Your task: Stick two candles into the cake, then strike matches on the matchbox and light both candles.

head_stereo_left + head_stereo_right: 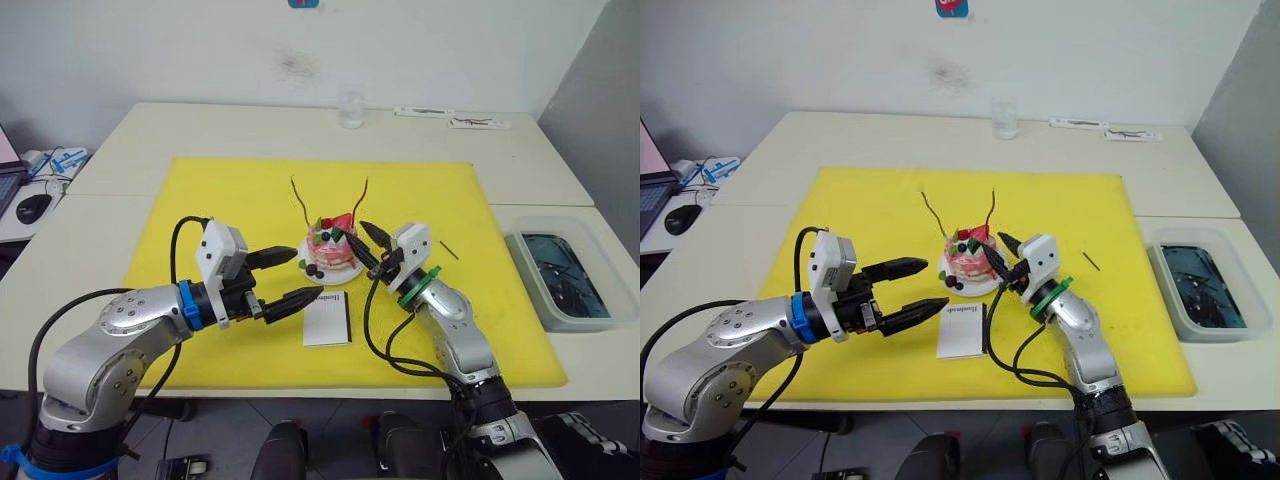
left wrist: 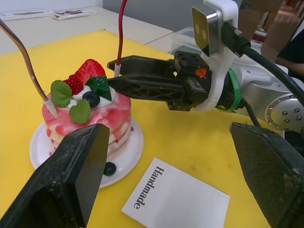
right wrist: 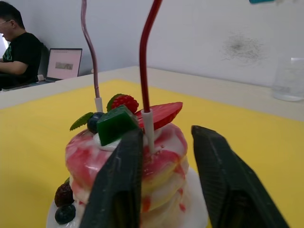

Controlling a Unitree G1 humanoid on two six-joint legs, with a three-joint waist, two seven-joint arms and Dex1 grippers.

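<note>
Candles: both are stuck upright in the cake (image 1: 333, 250), centre of the head view. The dark red candle (image 1: 362, 198) is on the cake's right side, the paler candle (image 1: 300, 199) on its left.

Right gripper (image 1: 369, 247) sits just right of the cake, fingers slightly apart, tips at the cake's edge by the base of the dark red candle. In the right wrist view that candle's white end (image 3: 148, 124) stands just past the gap between the two fingers; I can't tell if they touch it.

Left gripper (image 1: 298, 278) is lower left of the cake, fingers spread wide, nothing between them, tips pointing at the plate (image 1: 310, 272).

Matchbox (image 1: 327, 319) lies flat on the yellow mat (image 1: 220, 200) just below the cake, black strip along its right edge, apart from both grippers.

One match (image 1: 449, 250) lies on the mat right of the right gripper.

Clear glass (image 1: 351, 109) at top centre of the table. Dark-filled tray (image 1: 560, 276) at the right edge.
</note>
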